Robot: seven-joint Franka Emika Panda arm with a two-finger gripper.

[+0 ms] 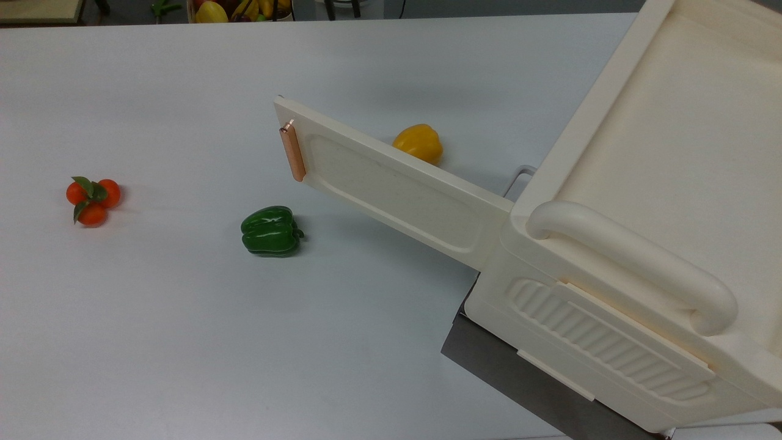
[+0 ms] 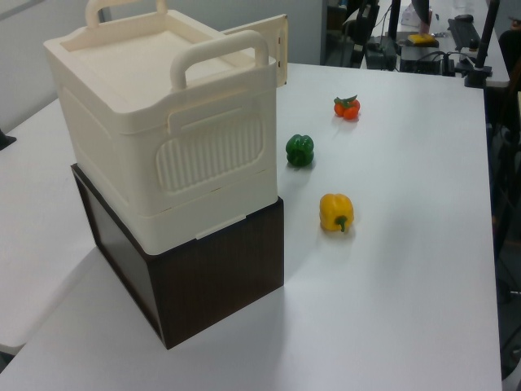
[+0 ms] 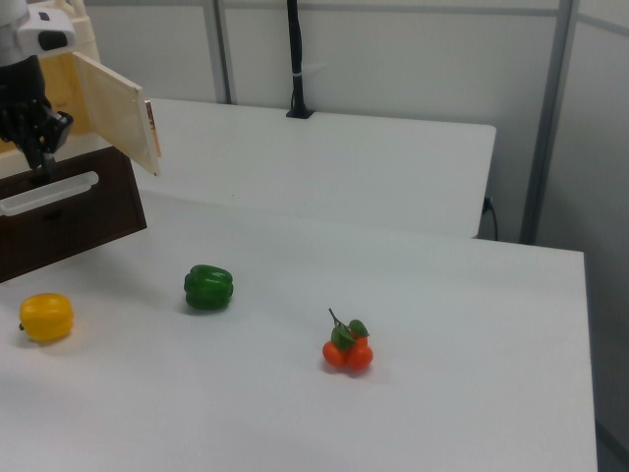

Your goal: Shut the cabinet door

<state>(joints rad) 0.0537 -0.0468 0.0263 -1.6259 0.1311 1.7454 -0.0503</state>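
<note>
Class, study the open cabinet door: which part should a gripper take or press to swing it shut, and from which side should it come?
Probably the free end of the cabinet door, at the copper bar handle. That end lies farthest from the hinge at the cabinet corner, so it gives most leverage. Come from the panelled face, the green pepper side in the top view, and push towards the yellow pepper.

Right view: the arm enters at the top-left corner. Its white wrist housing sits uppermost, with the black gripper hanging below it, pointing down at a slight tilt. Dark fingers taper to a narrow tip; whether they are parted or pressed together cannot be told. Nothing is visibly between them. The gripper body is nearly upright, with a slight tilt. The upper links of the arm run out of frame.
</note>
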